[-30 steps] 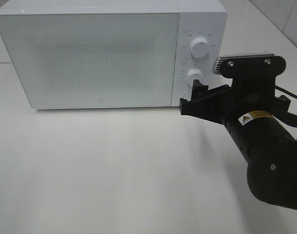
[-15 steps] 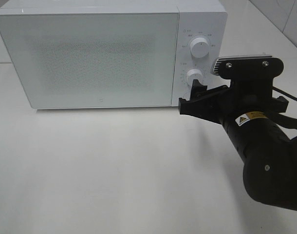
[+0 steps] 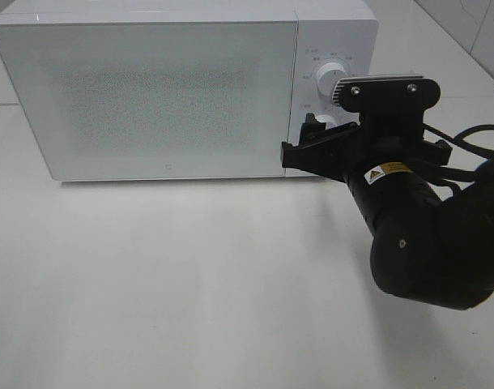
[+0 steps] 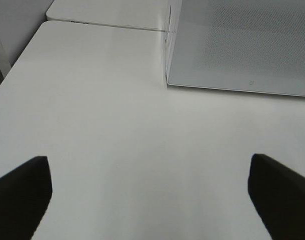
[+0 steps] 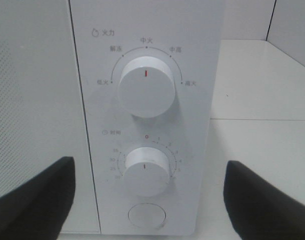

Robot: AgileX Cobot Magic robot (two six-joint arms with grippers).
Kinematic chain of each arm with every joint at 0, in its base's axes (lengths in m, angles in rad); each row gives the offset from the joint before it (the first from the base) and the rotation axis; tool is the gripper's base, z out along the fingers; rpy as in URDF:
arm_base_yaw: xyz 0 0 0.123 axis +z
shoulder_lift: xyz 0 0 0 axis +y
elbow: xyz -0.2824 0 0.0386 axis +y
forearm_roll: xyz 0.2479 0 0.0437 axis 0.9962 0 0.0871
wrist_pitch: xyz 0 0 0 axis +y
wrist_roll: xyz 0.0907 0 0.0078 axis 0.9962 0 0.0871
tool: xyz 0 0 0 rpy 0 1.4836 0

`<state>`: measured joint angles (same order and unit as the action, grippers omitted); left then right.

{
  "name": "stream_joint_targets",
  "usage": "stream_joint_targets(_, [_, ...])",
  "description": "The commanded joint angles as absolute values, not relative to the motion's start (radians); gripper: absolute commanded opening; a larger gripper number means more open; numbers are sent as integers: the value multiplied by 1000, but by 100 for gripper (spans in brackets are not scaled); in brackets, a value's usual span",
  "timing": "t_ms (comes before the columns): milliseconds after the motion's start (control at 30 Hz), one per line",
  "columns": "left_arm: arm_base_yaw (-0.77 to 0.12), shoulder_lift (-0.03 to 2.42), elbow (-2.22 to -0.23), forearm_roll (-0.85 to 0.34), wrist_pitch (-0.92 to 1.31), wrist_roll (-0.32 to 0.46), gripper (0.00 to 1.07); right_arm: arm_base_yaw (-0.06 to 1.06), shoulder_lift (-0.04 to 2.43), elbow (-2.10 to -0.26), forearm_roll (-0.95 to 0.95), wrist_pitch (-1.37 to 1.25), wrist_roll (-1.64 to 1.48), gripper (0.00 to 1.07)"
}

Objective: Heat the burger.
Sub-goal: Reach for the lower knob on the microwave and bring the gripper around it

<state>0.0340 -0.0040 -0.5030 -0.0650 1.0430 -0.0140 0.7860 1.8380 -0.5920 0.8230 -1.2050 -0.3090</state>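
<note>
The burger is out of view. The white microwave [image 3: 150, 89] stands at the back of the table with its frosted door shut. My right gripper [image 3: 305, 144] is open and empty, close in front of the control panel. In the right wrist view its two fingers flank the lower timer knob [image 5: 144, 171] without touching it, and the gripper [image 5: 150, 200] is open. The upper power knob [image 5: 146, 88] points straight up. A round button [image 5: 147, 216] sits below the timer knob. My left gripper [image 4: 150, 200] is open and empty above the bare table, left of the microwave [image 4: 242, 45].
The white table [image 3: 174, 275] spreads in front of the microwave. A seam between two tabletops [image 4: 107, 25] runs behind the microwave's left corner. The right arm's black cable [image 3: 474, 134] loops at the right edge.
My right gripper has moved left and closer to the microwave's control panel, now covering the lower knob in the high view. The microwave door stays shut.
</note>
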Motion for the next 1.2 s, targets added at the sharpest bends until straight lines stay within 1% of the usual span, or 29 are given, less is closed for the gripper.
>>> stream_joint_targets(33, [38, -24, -500, -73, 1032, -12, 100, 766, 1872, -620, 785, -1204, -273, 76])
stream_joint_targets(300, [38, -24, -500, -73, 1032, -12, 100, 760, 1935, -655, 786, -1197, -250, 76])
stream_joint_targets(433, [38, -24, -500, -72, 1032, -12, 100, 730, 1956, -679, 740, -1163, -220, 76])
stream_joint_targets(667, [38, -24, -500, -72, 1032, -12, 100, 717, 1986, -707, 714, -1155, -220, 76])
stream_joint_targets(1200, [38, -24, -500, -72, 1032, -12, 100, 673, 1998, -726, 682, -1149, -198, 76])
